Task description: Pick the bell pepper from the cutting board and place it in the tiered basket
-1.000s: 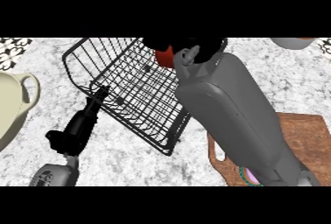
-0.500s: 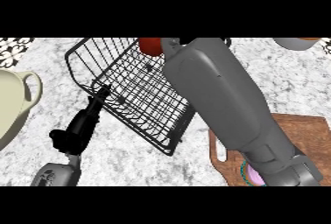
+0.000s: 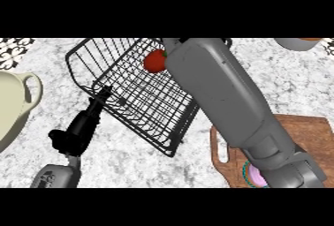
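Note:
The red bell pepper (image 3: 154, 61) shows inside the outline of the black wire tiered basket (image 3: 140, 110), close against the left edge of my right forearm (image 3: 222, 101). That forearm crosses from the lower right up to the top of the view and hides my right hand, so I cannot see whether the pepper is held. The wooden cutting board (image 3: 306, 132) lies at the lower right, partly under the arm. My left hand (image 3: 81, 128) stands open at the lower left, its straight fingers pointing up to the basket's near rim.
A cream pot with a handle (image 3: 16, 106) sits at the left edge. A small teal and pink round thing (image 3: 253, 178) lies at the board's near end. A bowl's rim (image 3: 297, 43) shows at the top right. Grey marble counter lies around the basket.
The right forearm is in about the same place, along the basket's right side. The pepper has moved and now shows lower, within the basket's wires. The left hand has stayed put.

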